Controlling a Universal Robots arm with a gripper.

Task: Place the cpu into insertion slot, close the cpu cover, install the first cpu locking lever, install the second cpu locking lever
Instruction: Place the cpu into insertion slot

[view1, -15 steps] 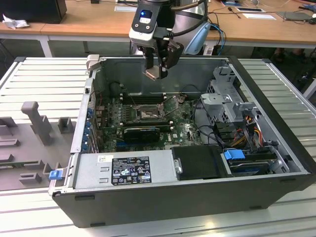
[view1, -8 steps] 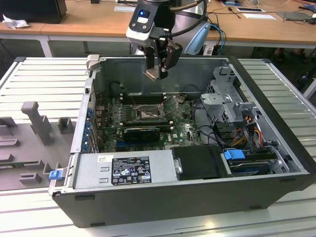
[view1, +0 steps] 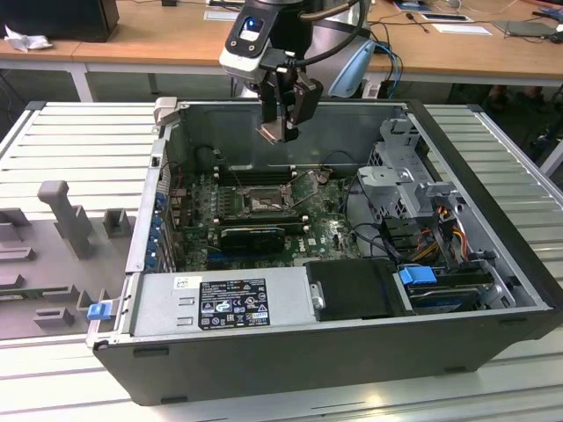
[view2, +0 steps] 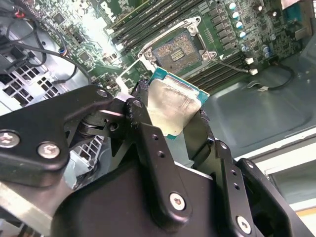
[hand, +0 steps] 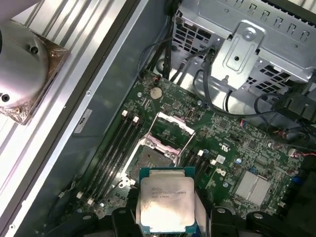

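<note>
Nearest the exterior camera stands the dark side wall of an opened computer case (view1: 290, 360), lying on a slatted grey worktop (view1: 79, 132). On the case floor sits the green motherboard (view1: 327, 230), toward the wall farthest from that camera.

Over that far wall, about level with its rim, hangs the pincer (view1: 280, 130). In both wrist views its black fingers are closed part-way on two opposite edges of the cpu (view2: 170, 106), whose silver face is turned up toward the wrist cameras; the chip sits between the fingertips and is clear of everything in the case.

Well below it, on the board, lies the insertion slot (view1: 261, 204), with nothing seated in its pin field (view2: 177, 49). The cpu cover (hand: 176, 123) stands swung up at one side of the slot, so the opening is free.

What the move turns on is this: the slot lies down from the chip and, to judge by the exterior view, a little toward the near side of the case, not straight beneath it. In the first wrist view the slot (hand: 149, 160) shows just past the chip's (hand: 165, 205) edge, between the chip and the raised cover. The chip's edges look turned against the slot's frame there, though the slanted view may account for part of that. The chip is square, so matching edge to edge matters more than any long axis.
</note>
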